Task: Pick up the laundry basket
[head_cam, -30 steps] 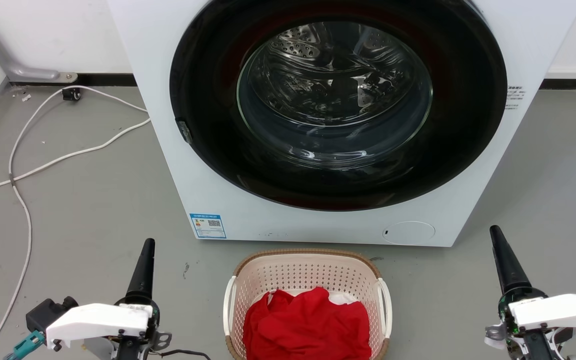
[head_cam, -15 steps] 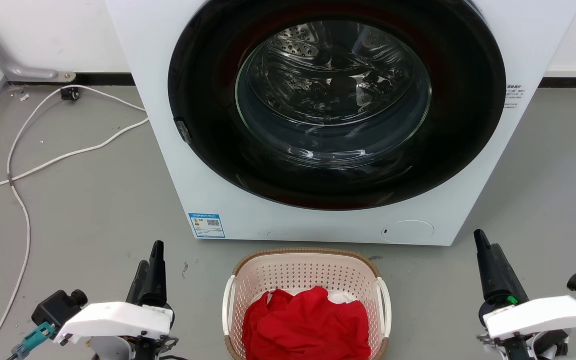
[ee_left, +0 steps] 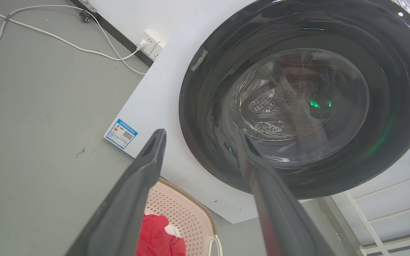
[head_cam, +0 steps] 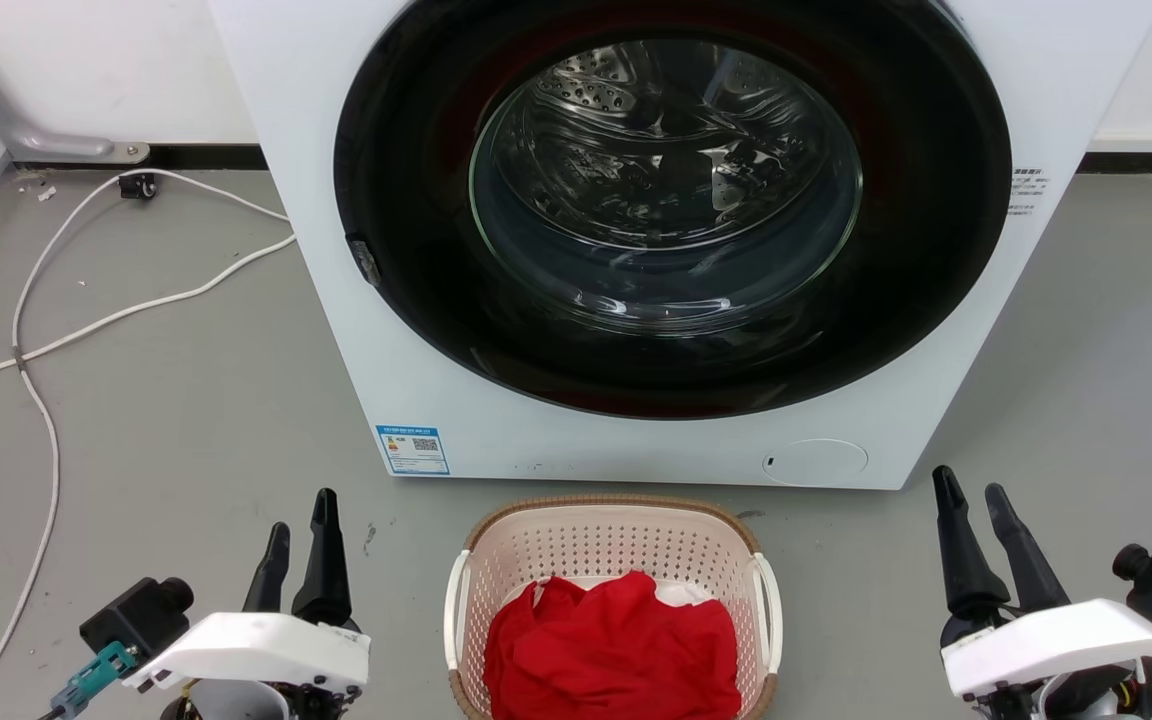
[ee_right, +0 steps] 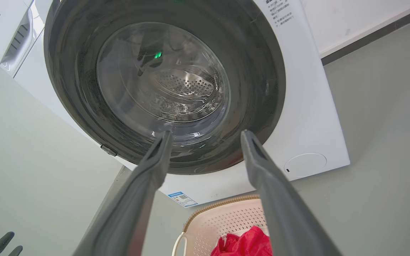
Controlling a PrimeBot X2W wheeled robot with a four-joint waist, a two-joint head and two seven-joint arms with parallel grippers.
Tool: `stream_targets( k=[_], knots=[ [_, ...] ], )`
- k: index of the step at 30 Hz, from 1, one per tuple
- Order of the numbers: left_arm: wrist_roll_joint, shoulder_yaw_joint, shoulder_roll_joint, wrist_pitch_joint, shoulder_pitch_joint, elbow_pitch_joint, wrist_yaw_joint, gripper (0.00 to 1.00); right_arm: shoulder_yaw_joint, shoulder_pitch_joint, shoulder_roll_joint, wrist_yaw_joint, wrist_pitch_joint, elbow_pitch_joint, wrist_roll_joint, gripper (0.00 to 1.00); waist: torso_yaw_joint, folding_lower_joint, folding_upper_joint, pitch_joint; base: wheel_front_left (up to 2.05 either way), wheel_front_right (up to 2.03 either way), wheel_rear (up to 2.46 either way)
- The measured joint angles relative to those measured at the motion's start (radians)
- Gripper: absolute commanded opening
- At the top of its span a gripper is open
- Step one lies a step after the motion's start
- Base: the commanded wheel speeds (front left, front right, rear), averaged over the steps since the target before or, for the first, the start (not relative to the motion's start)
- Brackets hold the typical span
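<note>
The laundry basket [head_cam: 612, 545] stands on the floor at the bottom centre of the head view, cream-pink with a brown rim and white side handles, holding red cloth [head_cam: 616, 645]. It also shows in the left wrist view as laundry basket [ee_left: 187, 220] and in the right wrist view as laundry basket [ee_right: 222, 220]. My left gripper [head_cam: 301, 525] hangs open to the basket's left, apart from it, nothing between its fingers. My right gripper [head_cam: 971, 498] is open to the basket's right, also apart. In the wrist views left gripper [ee_left: 199, 135] and right gripper [ee_right: 206, 137] point toward the washer door.
A white washing machine [head_cam: 866, 400] with a dark round glass door [head_cam: 671, 200] stands just behind the basket. White cables [head_cam: 46, 340] run over the grey floor at the left. The wall and dark skirting [head_cam: 206, 158] close the back.
Both grippers have turned, so that each shows two spread fingers instead of one dark point. Both arms have barely moved from their places. The basket has not moved.
</note>
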Motion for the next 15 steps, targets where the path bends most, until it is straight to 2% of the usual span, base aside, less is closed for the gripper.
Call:
stream_targets(
  k=[15],
  knots=[
    [0.179, -0.021, 0.000, -0.044, 0.016, -0.015, 0.014, 1.00, 0.013, 0.015, 0.000, 0.000, -0.044, -0.035, -0.197, 1.00, -0.003, 0.0000, 0.0000, 0.005, 0.00, 0.00, 0.00]
  ],
)
